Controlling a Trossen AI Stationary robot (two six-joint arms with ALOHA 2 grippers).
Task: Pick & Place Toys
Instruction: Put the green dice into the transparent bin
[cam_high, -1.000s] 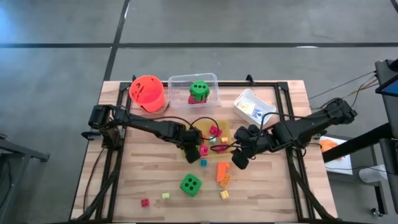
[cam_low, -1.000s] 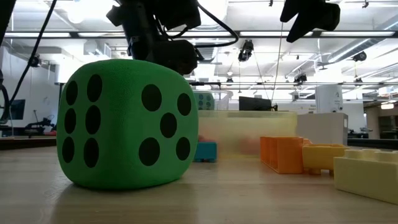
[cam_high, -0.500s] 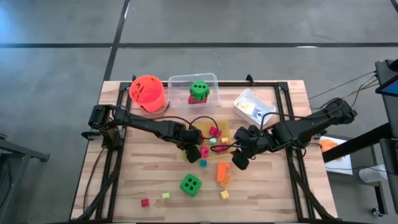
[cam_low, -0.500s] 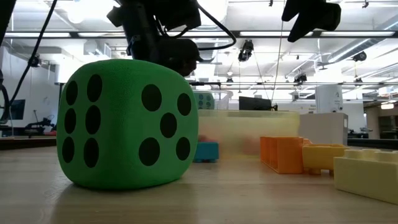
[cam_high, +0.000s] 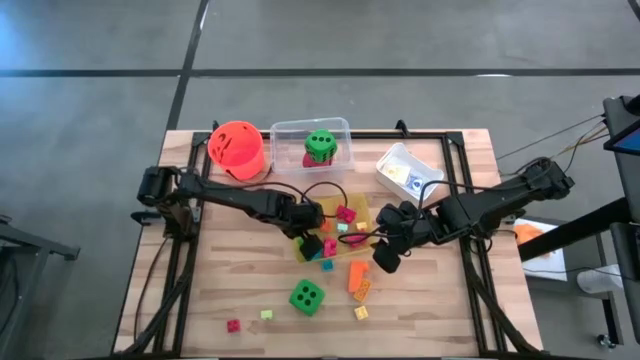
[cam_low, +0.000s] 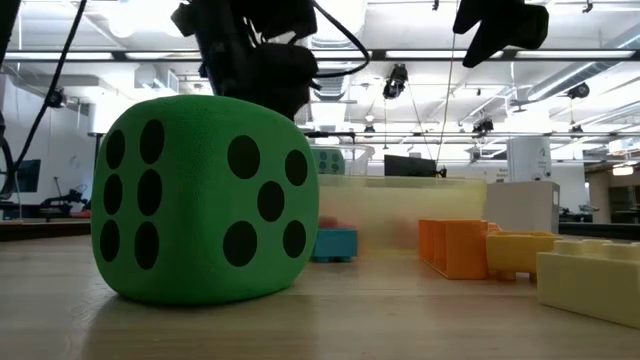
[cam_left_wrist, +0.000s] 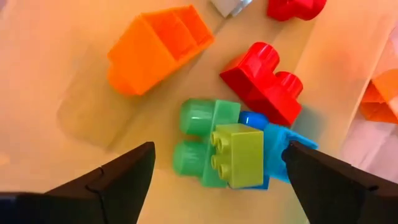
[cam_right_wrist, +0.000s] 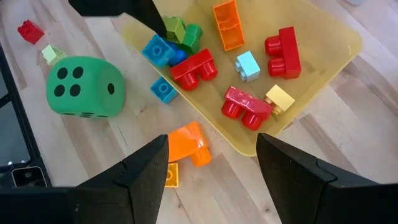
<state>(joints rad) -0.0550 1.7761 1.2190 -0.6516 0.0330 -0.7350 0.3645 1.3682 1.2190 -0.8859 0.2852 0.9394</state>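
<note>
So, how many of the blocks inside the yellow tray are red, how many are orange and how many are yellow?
Red blocks: 3
Orange blocks: 1
Yellow blocks: 1
Total: 5

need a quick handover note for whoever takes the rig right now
Left gripper: open above the yellow tray, a lime block lying on the green and blue ones below it.
Right gripper: open, empty, at the tray's near edge.
Done: several blocks in the tray; a green die in the clear bin.
Left: green die, orange blocks and small blocks on the table.
</note>
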